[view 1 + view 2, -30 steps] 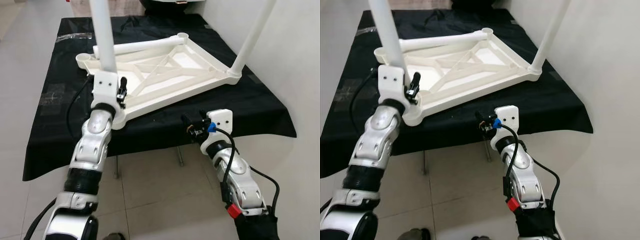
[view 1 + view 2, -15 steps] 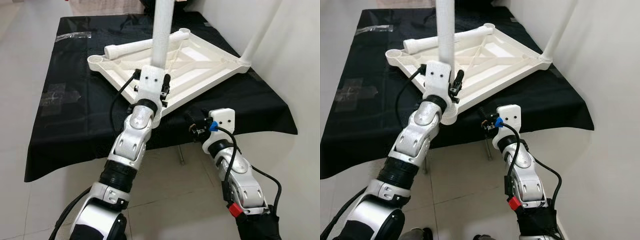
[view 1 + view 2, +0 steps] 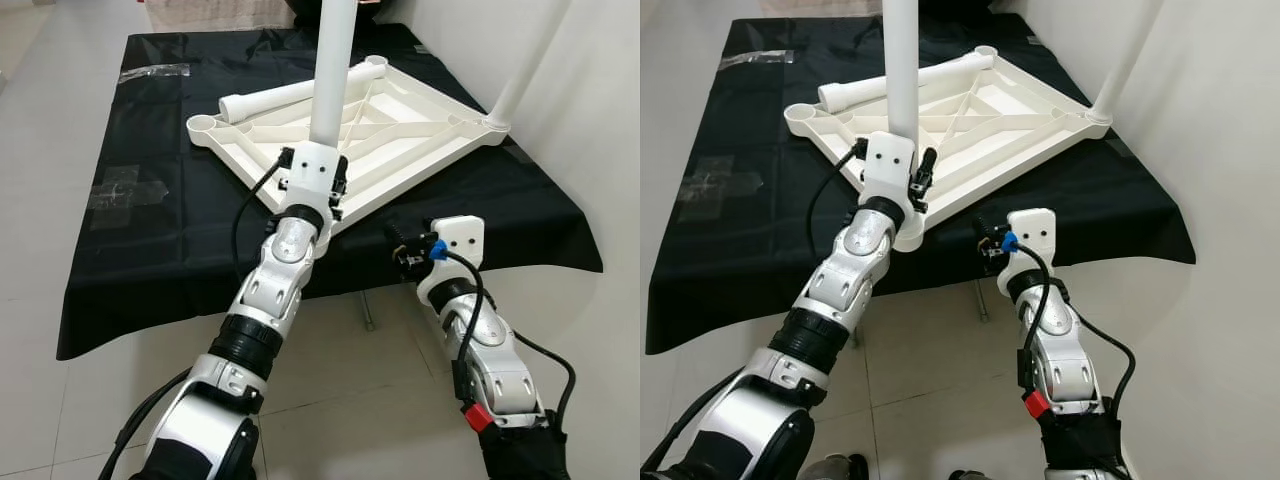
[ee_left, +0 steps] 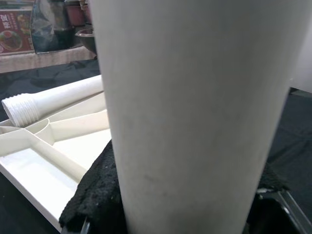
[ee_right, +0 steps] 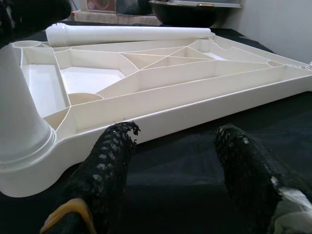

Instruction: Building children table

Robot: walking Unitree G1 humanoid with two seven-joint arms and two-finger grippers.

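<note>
Item: white plastic children's table top (image 3: 370, 130), lying underside up on the black cloth-covered table (image 3: 160, 230); I read ribbed bracing across its exposed underside.

Legs: one upright leg (image 3: 333, 70) stands in the table top's near corner socket; a second upright leg (image 3: 525, 65) stands in the corner nearest the white wall (image 3: 600, 120); a loose leg (image 3: 290, 93) lies flat along the table top's far-left edge, threaded end showing in my left wrist view (image 4: 22, 111).

Left gripper (image 3: 312, 185): clamped around the near upright leg well above its socket, fingers (image 4: 92, 195) pressed to either side of the tube.

Right gripper (image 3: 400, 255): off the table top's near edge, just beyond the cloth's front hem, fingers (image 5: 105, 161) spread apart with nothing between them. Its wrist view looks along the cloth at the table top's near rim and the socket base of the held leg (image 5: 22, 136).

Room: the near corner of the table top sits close to the cloth's front edge; broad bare cloth lies to the left of the table top. Tiled floor (image 3: 60, 400) in front.

Other: strips of clear tape (image 3: 125, 187) on the cloth left of the table top.
</note>
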